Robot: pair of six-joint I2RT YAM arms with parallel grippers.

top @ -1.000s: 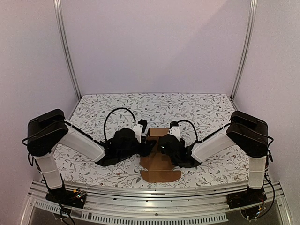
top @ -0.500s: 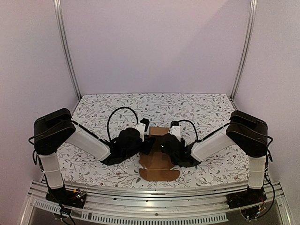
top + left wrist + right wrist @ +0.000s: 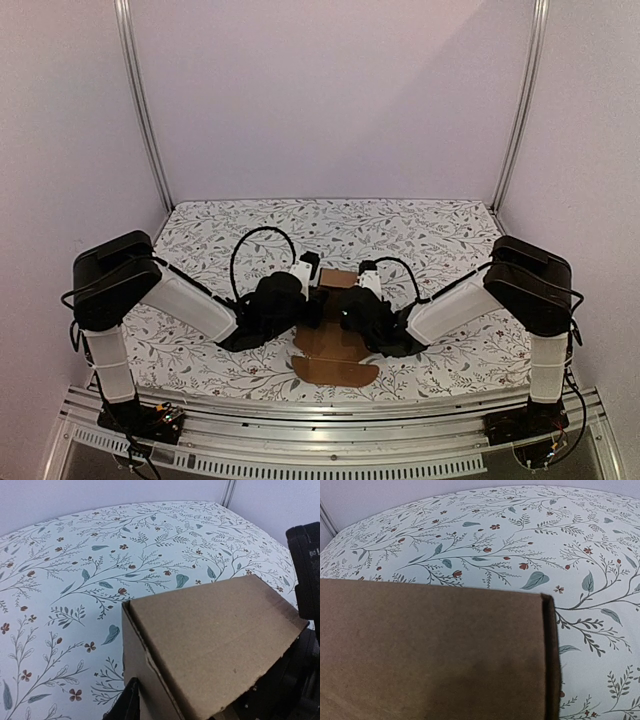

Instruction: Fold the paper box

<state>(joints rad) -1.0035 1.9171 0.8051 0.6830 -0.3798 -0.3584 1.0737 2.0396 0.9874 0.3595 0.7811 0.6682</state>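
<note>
The paper box (image 3: 335, 345) is brown cardboard lying mid-table between both arms, with a rounded flap (image 3: 335, 371) spread flat toward the near edge. My left gripper (image 3: 318, 303) reaches in from the left. In the left wrist view a raised, folded part of the paper box (image 3: 210, 635) fills the space between the jaws, and one dark finger (image 3: 127, 702) lies against its side wall. My right gripper (image 3: 346, 308) meets the box from the right. In the right wrist view a cardboard panel (image 3: 430, 650) hides its fingers.
A floral cloth (image 3: 400, 235) covers the table. Aluminium posts (image 3: 140, 110) stand at the back corners, with white walls behind them. A metal rail (image 3: 320, 415) runs along the near edge. The right arm's black body (image 3: 305, 565) shows at the edge of the left wrist view.
My left arm has moved right, in against the box. The box and its near flap have shifted slightly left. The right arm has barely moved.
</note>
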